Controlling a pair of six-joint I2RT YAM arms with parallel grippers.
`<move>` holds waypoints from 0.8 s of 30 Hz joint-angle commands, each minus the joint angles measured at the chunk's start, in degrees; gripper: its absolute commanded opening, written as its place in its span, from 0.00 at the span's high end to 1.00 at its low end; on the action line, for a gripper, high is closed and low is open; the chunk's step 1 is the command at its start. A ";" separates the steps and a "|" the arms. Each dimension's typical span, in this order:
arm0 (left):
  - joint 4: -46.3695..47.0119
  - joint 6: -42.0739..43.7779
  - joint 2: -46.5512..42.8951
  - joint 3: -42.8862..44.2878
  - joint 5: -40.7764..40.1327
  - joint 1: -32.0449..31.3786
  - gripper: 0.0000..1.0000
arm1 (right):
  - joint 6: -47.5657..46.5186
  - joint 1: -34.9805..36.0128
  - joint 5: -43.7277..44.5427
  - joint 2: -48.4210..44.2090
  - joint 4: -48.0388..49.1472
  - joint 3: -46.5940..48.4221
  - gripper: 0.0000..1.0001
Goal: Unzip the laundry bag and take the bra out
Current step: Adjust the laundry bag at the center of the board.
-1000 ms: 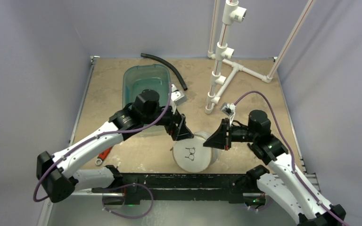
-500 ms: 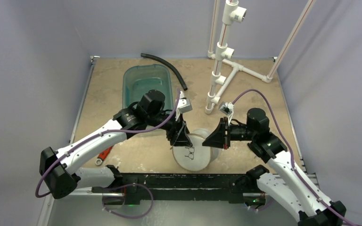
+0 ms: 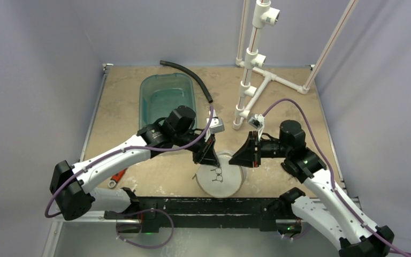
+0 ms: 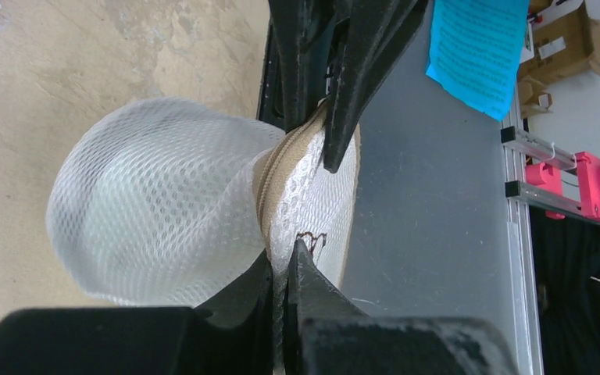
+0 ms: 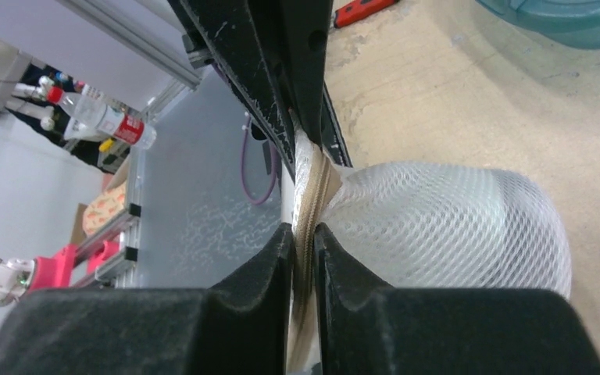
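Note:
The laundry bag (image 3: 220, 181), a white mesh drum with a black bra outline (image 3: 215, 174) on its round top, sits near the table's front edge between both grippers. My left gripper (image 3: 210, 158) is shut on the left rim, and the wrist view shows its tips (image 4: 283, 264) pinching white mesh beside the beige zip band (image 4: 269, 178). My right gripper (image 3: 236, 158) is starting to open at the right rim, its tips (image 5: 304, 231) loosening around the zip tape (image 5: 313, 187). The mesh body (image 5: 453, 226) bulges out behind the rim. The bra is hidden inside the bag.
A teal plastic tub (image 3: 163, 93) stands behind the left arm, with a black hose (image 3: 190, 75) curving past it. A white pipe stand (image 3: 251, 69) rises at the back right. A red tool (image 3: 119, 175) lies at the left, near the black front rail (image 3: 192, 206).
My left gripper swung right and down onto the bag's left rim and went from open to shut on it. The right gripper began to open and shifted slightly.

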 commanded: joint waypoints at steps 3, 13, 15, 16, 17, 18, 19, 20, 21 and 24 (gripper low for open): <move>6.36 -5.71 -5.00 -0.85 -2.19 -0.11 1.00 | -0.71 0.24 2.87 -0.79 -1.73 5.53 0.31; 17.93 -33.31 -25.15 -10.66 -38.14 -0.13 1.00 | 6.27 0.22 28.14 -13.50 -6.37 7.30 0.14; 21.43 -40.80 -29.35 -14.38 -46.60 -0.11 1.00 | 9.07 0.21 29.78 -16.20 -3.99 5.83 0.15; 24.33 -44.31 -31.46 -16.91 -49.46 -0.10 1.00 | 10.37 0.21 29.83 -17.30 -2.97 5.11 0.15; 26.52 -47.90 -33.66 -19.61 -52.47 -0.12 1.00 | 12.22 0.27 29.84 -18.29 -2.26 4.41 0.16; 28.51 -51.44 -35.39 -21.79 -54.99 -0.11 1.00 | 14.44 0.23 29.58 -19.28 -0.67 3.14 0.17; 30.63 -54.19 -37.21 -24.36 -57.15 -0.18 1.00 | 16.93 0.19 29.35 -20.50 1.11 1.58 0.18; 32.38 -56.43 -38.58 -26.31 -59.41 -0.11 1.00 | 20.25 0.25 29.38 -21.99 3.63 -0.61 0.19; 34.19 -58.13 -39.46 -28.05 -60.85 -0.19 1.00 | 23.62 0.20 28.90 -23.61 6.66 -3.01 0.20; 36.50 -60.54 -40.00 -30.10 -64.00 -0.29 1.00 | 34.10 0.19 27.87 -27.05 17.43 -11.67 0.22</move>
